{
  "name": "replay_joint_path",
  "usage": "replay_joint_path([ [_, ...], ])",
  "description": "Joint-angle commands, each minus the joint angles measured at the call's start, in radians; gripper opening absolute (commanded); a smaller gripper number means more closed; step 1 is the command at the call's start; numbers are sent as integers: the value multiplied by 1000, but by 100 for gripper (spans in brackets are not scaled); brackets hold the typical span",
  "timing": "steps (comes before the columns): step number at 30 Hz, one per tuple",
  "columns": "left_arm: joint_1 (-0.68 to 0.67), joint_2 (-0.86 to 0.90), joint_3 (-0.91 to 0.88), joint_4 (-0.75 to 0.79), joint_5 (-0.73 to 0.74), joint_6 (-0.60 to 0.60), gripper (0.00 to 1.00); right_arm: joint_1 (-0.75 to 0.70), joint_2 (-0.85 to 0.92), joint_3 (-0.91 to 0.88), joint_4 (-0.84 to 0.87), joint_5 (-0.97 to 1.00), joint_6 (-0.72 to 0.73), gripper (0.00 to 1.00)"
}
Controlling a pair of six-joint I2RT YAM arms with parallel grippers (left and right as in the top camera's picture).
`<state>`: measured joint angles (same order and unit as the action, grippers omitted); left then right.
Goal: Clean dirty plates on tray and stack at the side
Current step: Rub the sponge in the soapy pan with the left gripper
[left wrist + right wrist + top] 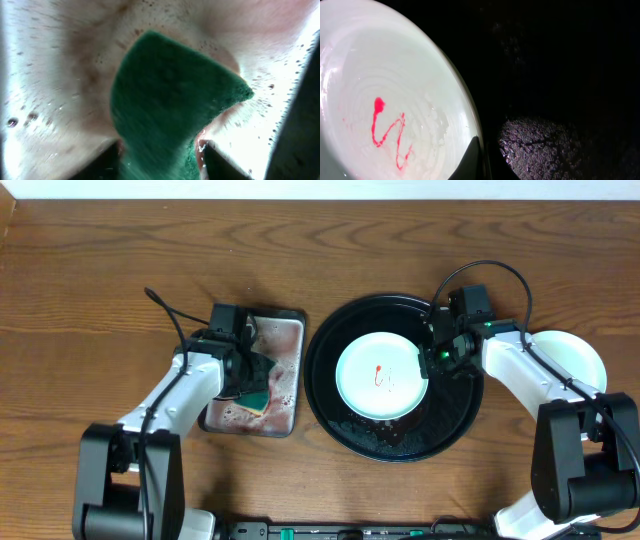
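One pale mint-white plate with a red sauce squiggle lies in the round black tray. My right gripper is at the plate's right rim. In the right wrist view one finger of the right gripper lies over the rim of the plate, shut on it, above the wet tray floor. My left gripper is over the sponge tray, opening around a green sponge. In the left wrist view the left gripper has the sponge between its opening fingers.
The rectangular sponge tray with reddish soapy water sits left of the black tray; its wet floor fills the left wrist view. A pale plate lies on the table at the far right, partly under the right arm.
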<state>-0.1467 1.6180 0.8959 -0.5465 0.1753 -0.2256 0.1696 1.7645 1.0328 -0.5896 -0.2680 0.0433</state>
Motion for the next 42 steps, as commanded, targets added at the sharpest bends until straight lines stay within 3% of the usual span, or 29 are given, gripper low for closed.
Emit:
replay_joint_path([
  [1,3,-22,-8,-14,-19,-89,74,14,6,-3,2,2,-8,1],
  [4,3,-22,-8,-12,-4,-95,74,14,6,-3,2,2,-8,1],
  [10,3,-21,-10,-13,-1,-93,58,14,6,-3,2,2,-8,1],
  [18,-15,26,-35,1,-5,-83,53,14,6,-3,-1,2,-7,1],
  [21,-24,38,-46,19,-5,-83,35,14,6,-3,-1,2,-7,1],
  [24,-23,39,-46,30,-4,-84,9,14,6,-3,-1,2,-8,1],
  [33,-23,-3,-43,13,95,-83,7,14,6,-3,0,2,-32,1],
  [42,-22,-163,-27,57,161,-37,7,14,6,-3,2,2,-42,1],
])
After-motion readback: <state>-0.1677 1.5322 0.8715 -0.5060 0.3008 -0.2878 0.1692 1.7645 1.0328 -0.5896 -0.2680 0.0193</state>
